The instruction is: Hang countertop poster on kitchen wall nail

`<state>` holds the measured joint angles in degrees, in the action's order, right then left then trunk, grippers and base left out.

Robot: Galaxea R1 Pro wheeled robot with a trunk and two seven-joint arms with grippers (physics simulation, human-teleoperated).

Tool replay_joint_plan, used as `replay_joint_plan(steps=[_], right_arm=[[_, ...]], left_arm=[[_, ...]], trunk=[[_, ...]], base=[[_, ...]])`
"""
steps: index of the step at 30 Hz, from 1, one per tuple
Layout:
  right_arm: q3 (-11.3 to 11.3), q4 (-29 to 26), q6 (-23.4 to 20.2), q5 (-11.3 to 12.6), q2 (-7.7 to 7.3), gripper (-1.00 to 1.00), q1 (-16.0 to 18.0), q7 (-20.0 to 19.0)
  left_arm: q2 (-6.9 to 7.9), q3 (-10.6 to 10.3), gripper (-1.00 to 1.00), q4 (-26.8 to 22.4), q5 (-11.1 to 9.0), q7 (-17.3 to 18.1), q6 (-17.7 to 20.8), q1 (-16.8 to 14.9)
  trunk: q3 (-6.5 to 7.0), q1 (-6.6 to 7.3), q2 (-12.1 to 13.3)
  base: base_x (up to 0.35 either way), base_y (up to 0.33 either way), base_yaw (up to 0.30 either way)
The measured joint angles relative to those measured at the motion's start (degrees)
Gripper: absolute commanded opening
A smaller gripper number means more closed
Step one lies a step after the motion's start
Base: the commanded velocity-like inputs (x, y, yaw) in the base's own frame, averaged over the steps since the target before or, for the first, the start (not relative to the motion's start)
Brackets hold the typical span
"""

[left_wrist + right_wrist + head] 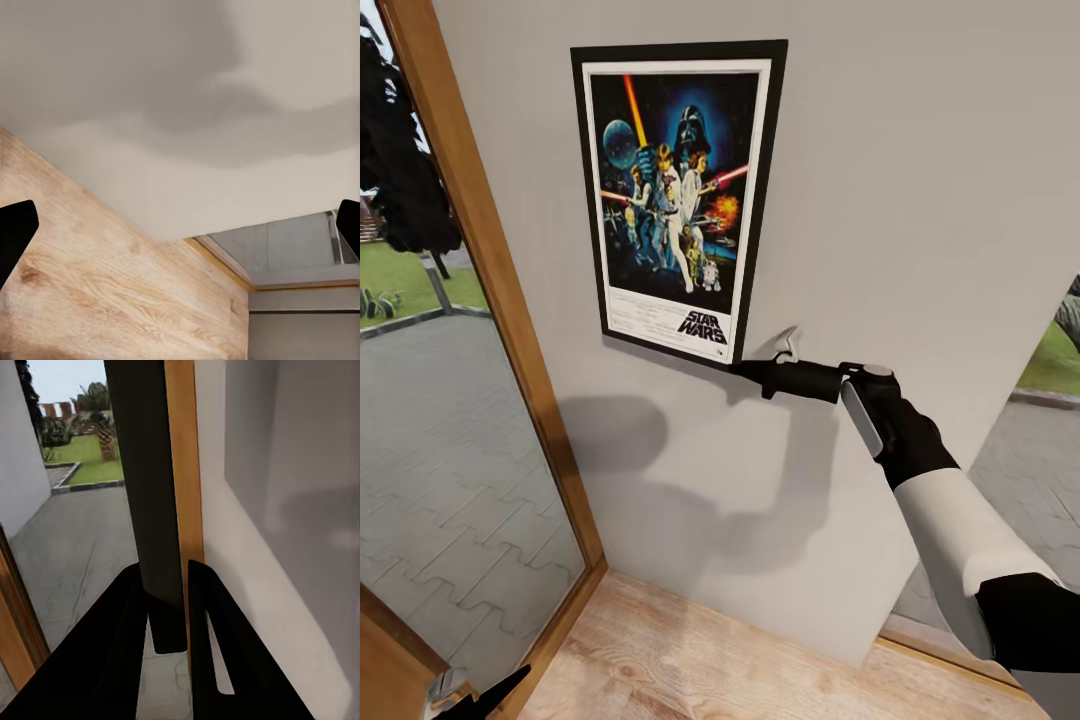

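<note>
The right claw [745, 368] pinches the poster [675, 195] by its lower corner; stiff, light, likely pivots. The left claw [180, 225] is spread.

I see a plain pale grey wall [920, 170] ahead of me; my right claw is what carries the poster [675, 200]. The poster is held off the wall, upright but slightly tilted, its black frame clear of the wall surface. Soft shadows fall on the wall below the frame. At the wall's foot runs a light wooden floor [690, 660], grain visible, with nothing resting on the part I can see. A wooden window frame [490, 280] borders the wall beside the poster.
</note>
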<state>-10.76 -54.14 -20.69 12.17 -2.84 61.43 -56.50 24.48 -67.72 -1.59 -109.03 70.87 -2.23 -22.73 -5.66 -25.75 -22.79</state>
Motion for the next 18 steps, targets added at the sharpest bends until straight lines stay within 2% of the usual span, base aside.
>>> replay_joint_plan(steps=[11,18], right_arm=[[0.01,0.14,0.02,-0.07,0.00,-1.00,0.03,0.18],[0.00,0.19,-0.05,0.08,0.00,-1.00,0.03,2.89]], left_arm=[[0.00,0.00,1.00,0.00,-0.02,0.00,0.00,0.00],[0.00,0.00,1.00,0.00,-0.03,0.04,0.00,0.00]], trunk=[[0.00,0.00,0.00],[0.00,0.00,0.00]], base=[[0.000,0.000,0.000],[0.000,0.000,0.000]])
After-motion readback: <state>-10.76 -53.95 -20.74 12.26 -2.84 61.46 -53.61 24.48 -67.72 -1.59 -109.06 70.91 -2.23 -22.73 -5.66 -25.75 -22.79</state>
